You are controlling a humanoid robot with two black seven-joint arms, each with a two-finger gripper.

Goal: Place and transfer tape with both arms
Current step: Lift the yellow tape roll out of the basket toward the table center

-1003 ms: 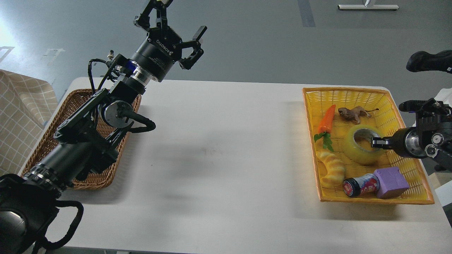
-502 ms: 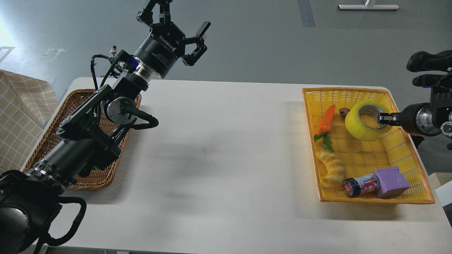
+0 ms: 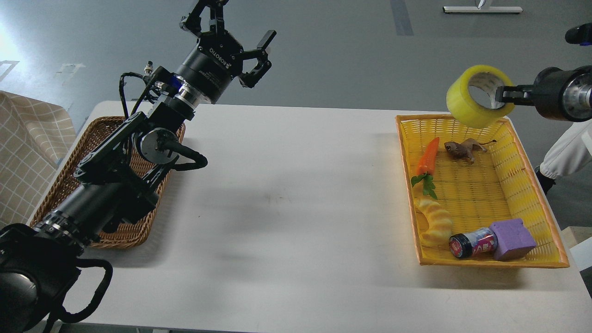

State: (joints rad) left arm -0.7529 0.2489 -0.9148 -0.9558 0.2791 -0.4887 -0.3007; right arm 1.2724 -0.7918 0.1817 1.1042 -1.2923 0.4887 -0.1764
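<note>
Tape [image 3: 478, 97]: glossy translucent yellow roll, grey-white core, tilted, in the air above far edge of yellow basket [image 3: 532, 185]. Right end effector [image 3: 505, 95] clamped on the roll's wall. Left end effector [image 3: 231, 25] fingers spread, empty, raised beyond the tabletop [image 3: 286, 199].

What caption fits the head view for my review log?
Right gripper holds the tape above the yellow basket; left gripper waits open over the table.

White table [image 3: 286, 194] carries two baskets — wicker [image 3: 115, 231], yellow [image 3: 545, 217].
</note>
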